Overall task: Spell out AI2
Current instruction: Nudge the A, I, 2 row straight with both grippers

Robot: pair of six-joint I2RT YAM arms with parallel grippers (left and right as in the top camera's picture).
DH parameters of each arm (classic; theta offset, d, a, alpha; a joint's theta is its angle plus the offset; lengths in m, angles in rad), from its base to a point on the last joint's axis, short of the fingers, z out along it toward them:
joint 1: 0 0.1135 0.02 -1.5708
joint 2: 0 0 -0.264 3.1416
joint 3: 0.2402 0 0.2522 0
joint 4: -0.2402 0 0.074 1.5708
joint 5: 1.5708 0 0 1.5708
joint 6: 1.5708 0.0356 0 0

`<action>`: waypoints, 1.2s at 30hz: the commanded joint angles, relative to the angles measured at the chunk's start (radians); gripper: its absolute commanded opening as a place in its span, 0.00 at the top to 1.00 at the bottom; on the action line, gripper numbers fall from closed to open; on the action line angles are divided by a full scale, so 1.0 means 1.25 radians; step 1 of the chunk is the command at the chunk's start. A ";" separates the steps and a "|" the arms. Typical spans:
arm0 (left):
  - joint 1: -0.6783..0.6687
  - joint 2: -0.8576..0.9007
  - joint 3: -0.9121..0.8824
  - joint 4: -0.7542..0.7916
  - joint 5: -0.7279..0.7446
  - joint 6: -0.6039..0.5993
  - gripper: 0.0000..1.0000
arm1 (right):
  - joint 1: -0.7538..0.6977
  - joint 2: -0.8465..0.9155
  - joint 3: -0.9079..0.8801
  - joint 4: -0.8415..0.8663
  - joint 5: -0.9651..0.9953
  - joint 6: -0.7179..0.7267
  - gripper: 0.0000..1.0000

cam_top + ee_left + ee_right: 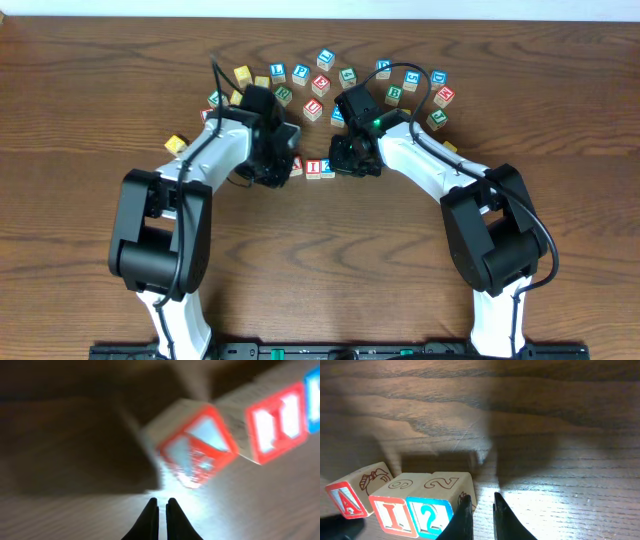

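The three blocks already stand in one row on the worktop (560, 420), so in my judgement the step in hand is the last straightening. The A block (197, 445) is turned at an angle to the I block (277, 422), while the I block and the 2 block (432, 515) sit flush, side against side. To do this well, the left pincer (161, 508) should push slowly and low on the corner of the A block that is farthest from the I block. Then the block rotates until its face is parallel with its neighbour, and the push should not be so strong that the whole row slides away. The left pincer is almost fully closed and holds nothing; the A block lies just in front of its tips, near but apart. The right pincer (480, 510) is narrow, with a slit of worktop between its fingers, and is also empty. One of its fingers stands just beside the outer side of the 2 block, where it may serve as a stop.
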 commanded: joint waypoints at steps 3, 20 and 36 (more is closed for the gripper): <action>0.010 -0.020 0.021 0.045 -0.039 -0.084 0.93 | 0.007 0.011 -0.005 0.000 -0.002 0.007 0.90; -0.002 -0.016 0.021 0.179 0.027 -0.096 0.92 | 0.007 0.011 -0.005 0.000 0.001 0.007 0.91; -0.030 -0.016 0.021 0.166 0.027 -0.081 0.92 | 0.007 0.011 -0.005 0.000 0.002 0.007 0.91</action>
